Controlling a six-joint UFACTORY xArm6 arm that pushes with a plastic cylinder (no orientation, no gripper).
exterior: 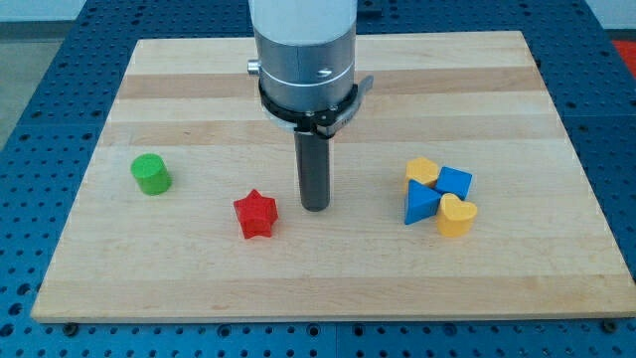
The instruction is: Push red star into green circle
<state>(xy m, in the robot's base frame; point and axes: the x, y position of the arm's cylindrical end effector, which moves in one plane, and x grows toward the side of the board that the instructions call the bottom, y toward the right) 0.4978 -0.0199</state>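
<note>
The red star (255,214) lies on the wooden board (328,268), left of the middle and towards the view's bottom. The green circle (151,174), a short cylinder, stands at the view's left, up and to the left of the star with a gap between them. My tip (315,207) rests on the board just to the right of the red star, a small gap apart and not touching it. The star lies between the tip and the green circle.
A tight cluster at the view's right holds a yellow block (421,171), a blue block (455,182), a blue triangle (420,204) and a yellow heart (456,215). Blue perforated table (30,149) surrounds the board's edges.
</note>
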